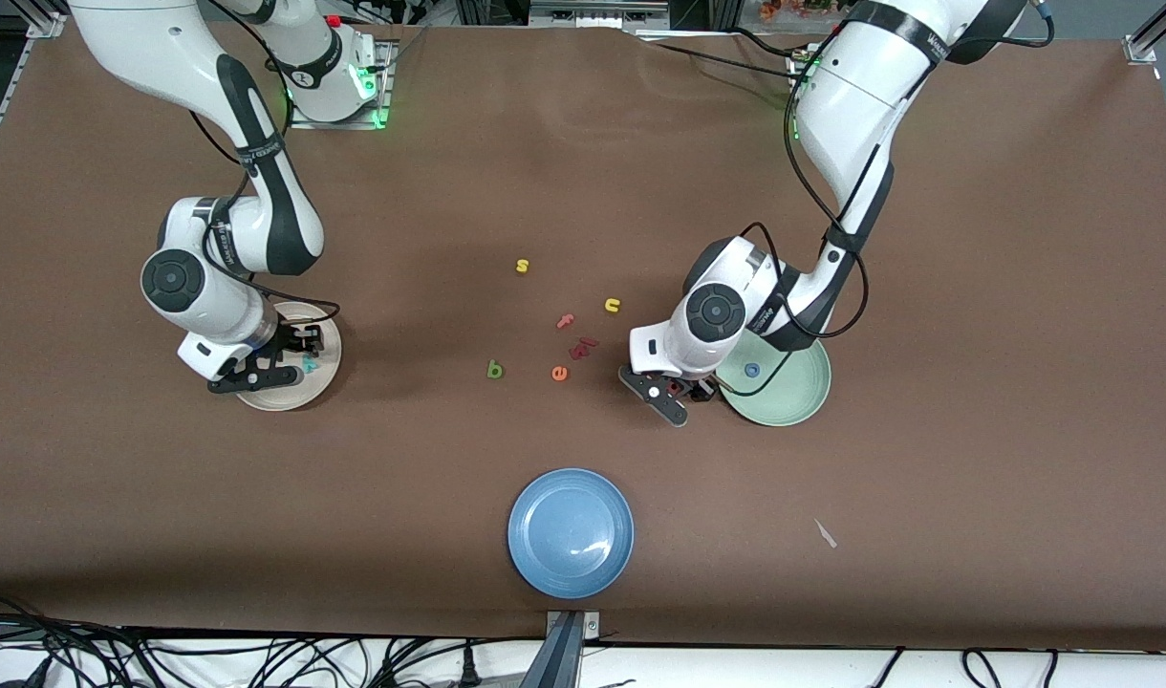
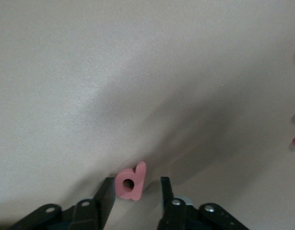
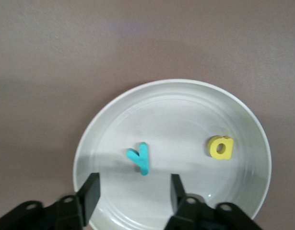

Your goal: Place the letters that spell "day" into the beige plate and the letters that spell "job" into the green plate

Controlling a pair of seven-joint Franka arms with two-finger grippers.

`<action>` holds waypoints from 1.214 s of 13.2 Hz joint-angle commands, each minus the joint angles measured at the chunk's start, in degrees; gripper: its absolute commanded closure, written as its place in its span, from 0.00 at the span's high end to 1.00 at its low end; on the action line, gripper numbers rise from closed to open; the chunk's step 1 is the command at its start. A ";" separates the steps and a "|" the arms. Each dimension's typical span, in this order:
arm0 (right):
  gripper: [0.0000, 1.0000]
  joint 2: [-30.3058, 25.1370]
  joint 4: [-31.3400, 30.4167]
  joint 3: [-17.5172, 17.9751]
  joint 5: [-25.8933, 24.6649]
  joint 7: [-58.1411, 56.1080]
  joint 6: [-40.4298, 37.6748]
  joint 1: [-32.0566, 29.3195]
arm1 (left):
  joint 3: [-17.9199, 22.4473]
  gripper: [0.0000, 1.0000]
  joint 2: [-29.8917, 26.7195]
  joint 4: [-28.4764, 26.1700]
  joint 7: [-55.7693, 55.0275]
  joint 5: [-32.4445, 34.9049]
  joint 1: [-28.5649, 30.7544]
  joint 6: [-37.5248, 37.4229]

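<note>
Both arms down at table level, wrists bent over, grippers pointing straight down.

Right arm comes from its base at the top corner, elbow folded, wrist low at its own end of the table. Right gripper (image 3: 133, 191) fingers parted with a clear gap, nothing between them. Left arm drops from its base, forearm angled in toward the table middle, wrist low. Left gripper (image 2: 135, 196) also low, black fingers (image 2: 105, 197) spaced apart, not clamped. In the front view both gripper bodies sit under the white wrist housings, finger ends mostly hidden.
</note>
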 commanded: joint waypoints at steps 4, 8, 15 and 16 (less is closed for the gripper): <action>1.00 0.76 5.05 6.45 2.80 15.52 -2.93 1.84 | 0.42 0.45 0.01 -0.12 0.62 1.67 0.42 0.54; 1.00 4.62 11.02 13.13 2.80 25.62 -3.20 1.84 | 0.42 0.45 0.02 -0.12 0.62 1.67 0.50 0.54; 1.00 13.85 22.27 15.25 2.53 41.10 -3.11 7.46 | 0.42 0.45 0.89 1.45 0.62 2.81 1.12 0.80; 1.00 14.82 23.42 15.25 2.36 42.86 -3.11 8.43 | 0.33 0.45 1.59 1.63 0.18 2.72 0.60 1.15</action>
